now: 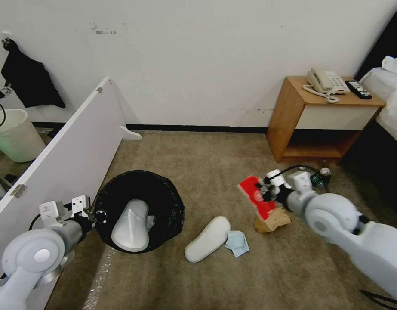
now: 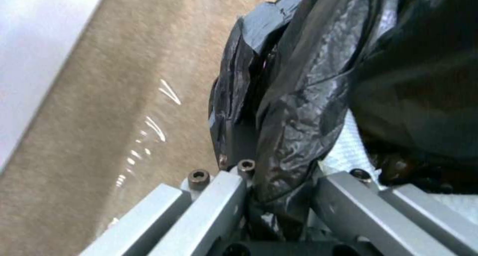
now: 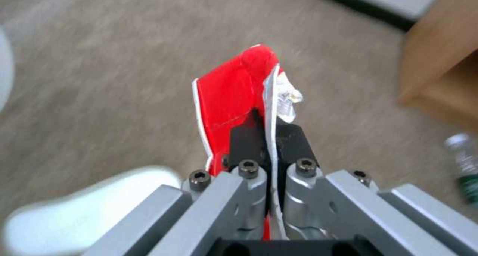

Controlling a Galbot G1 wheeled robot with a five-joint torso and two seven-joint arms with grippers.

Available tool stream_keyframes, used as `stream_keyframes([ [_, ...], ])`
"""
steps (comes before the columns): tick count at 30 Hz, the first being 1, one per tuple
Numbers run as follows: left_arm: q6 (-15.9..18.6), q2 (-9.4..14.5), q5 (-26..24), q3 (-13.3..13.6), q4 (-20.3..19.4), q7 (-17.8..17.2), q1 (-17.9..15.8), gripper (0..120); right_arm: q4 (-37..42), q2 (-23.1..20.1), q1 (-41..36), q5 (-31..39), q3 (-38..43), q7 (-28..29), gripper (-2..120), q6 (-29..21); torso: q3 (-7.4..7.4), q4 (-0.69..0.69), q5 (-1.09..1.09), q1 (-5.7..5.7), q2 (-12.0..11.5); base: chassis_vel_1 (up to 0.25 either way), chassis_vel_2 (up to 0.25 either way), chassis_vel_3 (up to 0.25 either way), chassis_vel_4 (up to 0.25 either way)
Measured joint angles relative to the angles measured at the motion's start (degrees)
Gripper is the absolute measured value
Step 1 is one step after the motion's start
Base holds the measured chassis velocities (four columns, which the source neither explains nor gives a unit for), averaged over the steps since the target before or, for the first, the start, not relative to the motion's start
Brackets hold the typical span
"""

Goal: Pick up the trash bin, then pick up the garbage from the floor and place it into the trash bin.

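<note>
Both arms are showing smooth pale grey-white shells with round joint caps. White blocks are sitting behind the left gripper (image 1: 96,212) and the right gripper (image 1: 264,192), with black cables looping beside them. Silver ribbed finger bars are carrying dark hex-socket screws; the right gripper's fingertips (image 3: 245,138) are wearing black pads.

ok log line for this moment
left tool: shut on trash bin rim | right tool: shut on red packet, lifted | one slipper in bin
</note>
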Motion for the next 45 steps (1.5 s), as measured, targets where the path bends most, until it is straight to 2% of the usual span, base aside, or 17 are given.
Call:
stream_keyframes([
  [5, 0.50, -0.30, -1.49, 1.49, -0.88, -1.66, -0.53, 0, -0.44, 0.72, 0.95, -2.37, 1.67, -1.52, 0, 4.15, 0.00, 0.05, 0.03, 0.00, 0.00, 0.000, 0.000, 0.000, 0.000],
  [7, 0.61, 0.51, -4.74, 3.44, -1.64, -3.23, -0.90, 0, -0.19, 1.55, 2.15, -6.28, 2.61, -4.55, 0, 9.95, 0.01, 0.02, 0.01, 0.00, 0.00, 0.000, 0.000, 0.000, 0.000],
  [10, 0.62, 0.65, -6.06, 4.11, -2.10, -3.96, -0.68, 0, 0.00, 2.00, 2.49, -8.11, 2.79, -6.09, 0, 12.16, 0.00, 0.03, 0.03, 0.00, 0.00, 0.000, 0.000, 0.000, 0.000],
  [11, 0.62, 0.64, -6.97, 5.06, -2.31, -4.77, -0.54, 0, 0.56, 2.37, 2.56, -8.99, 3.04, -6.83, 0, 14.02, 0.01, 0.04, 0.02, 0.00, 0.00, 0.000, 0.000, 0.000, 0.000],
  [15, 0.63, -0.45, -9.16, 7.60, -2.87, -7.28, -0.43, 0, 2.48, 3.19, 2.57, -9.60, 3.59, -7.83, 0, 17.79, 0.01, 0.02, 0.01, 0.00, 0.00, 0.000, 0.000, 0.000, 0.000],
  [22, 0.63, -2.57, -12.03, 10.44, -4.16, -10.60, -1.44, 0, 4.88, 3.87, 2.96, -10.64, 4.43, -10.94, 0, 22.78, 0.01, 0.03, 0.02, 0.00, 0.00, 0.000, 0.000, 0.000, 0.000],
  [24, 0.63, -3.17, -13.75, 12.05, -4.44, -12.02, -3.00, 0, 5.60, 3.84, 2.65, -11.03, 4.84, -12.19, 0, 25.02, 0.01, 0.03, 0.01, 0.00, 0.00, 0.000, 0.000, 0.000, 0.000],
  [28, 0.63, -3.66, -15.34, 13.50, -4.43, -13.38, -5.02, 0, 6.12, 3.89, 2.45, -11.49, 4.94, -13.20, 0, 27.27, 0.01, 0.01, 0.01, 0.00, 0.00, 0.000, 0.000, 0.000, 0.000],
  [31, 0.62, -4.04, -17.33, 15.34, -3.80, -14.82, -8.11, 0, 6.85, 4.52, 2.84, -12.30, 4.49, -15.07, 0, 30.03, 0.01, 0.02, 0.02, 0.00, 0.00, 0.000, 0.000, 0.000, 0.000],
  [42, 0.59, -5.23, -19.02, 16.90, -2.61, -15.47, -11.94, 0, 7.95, 5.85, 3.91, -13.92, 1.23, -20.00, 0, 33.48, 0.01, 0.03, 0.01, 0.00, 0.00, 0.000, 0.000, 0.000, 0.000],
  [45, 0.56, -5.88, -20.21, 17.25, -2.65, -16.14, -13.31, 0, 7.87, 7.44, 4.81, -15.51, -1.08, -21.83, 0, 34.01, 0.01, 0.02, 0.00, 0.00, 0.00, 0.000, 0.000, 0.000, 0.000],
])
